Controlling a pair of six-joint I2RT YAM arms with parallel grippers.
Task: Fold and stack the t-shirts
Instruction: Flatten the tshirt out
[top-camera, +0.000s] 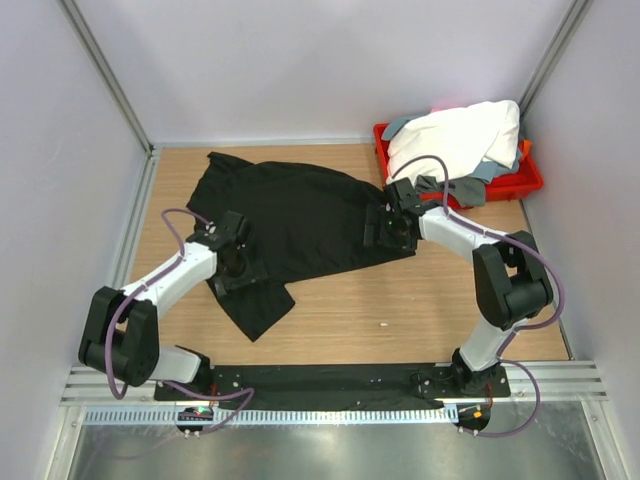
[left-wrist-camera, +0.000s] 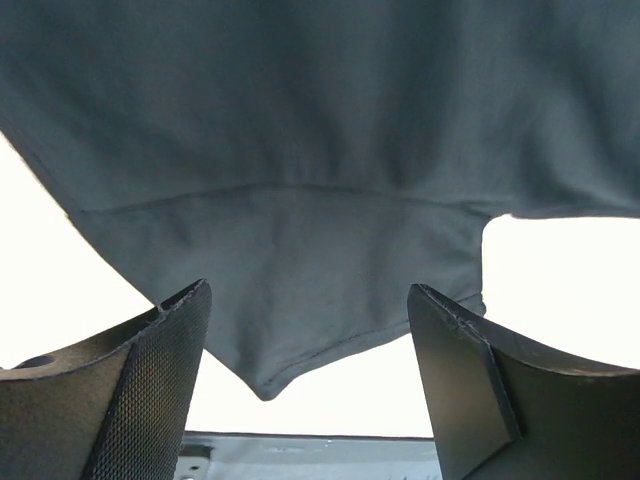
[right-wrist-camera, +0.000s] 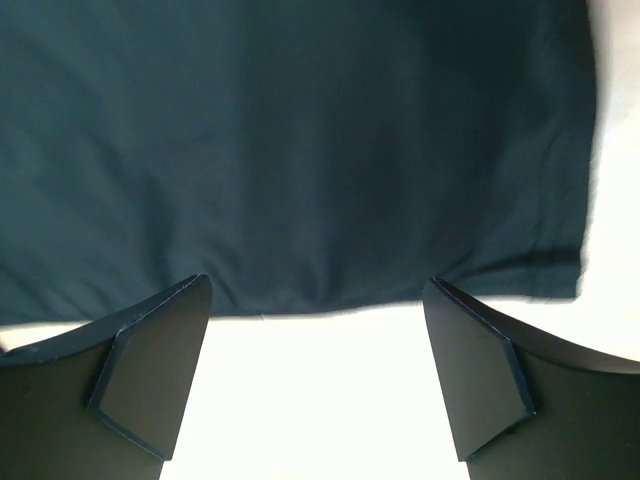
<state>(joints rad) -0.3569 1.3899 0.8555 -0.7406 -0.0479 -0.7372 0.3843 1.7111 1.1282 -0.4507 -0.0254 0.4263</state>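
Note:
The black t-shirt (top-camera: 290, 220) lies spread on the wooden table, one sleeve pointing toward the near left. My left gripper (top-camera: 243, 268) is open just over that sleeve; in the left wrist view the sleeve (left-wrist-camera: 300, 290) hangs between the fingers (left-wrist-camera: 160, 370). My right gripper (top-camera: 385, 226) is open at the shirt's right hem; in the right wrist view the hem edge (right-wrist-camera: 320, 300) runs between the fingers (right-wrist-camera: 150, 370). The white t-shirt (top-camera: 460, 135) lies piled on the grey t-shirt (top-camera: 478, 190) in the red tray.
The red tray (top-camera: 515, 185) stands at the far right corner. Metal frame posts and white walls close in the table on the left, back and right. A black base bar (top-camera: 330, 380) runs along the near edge.

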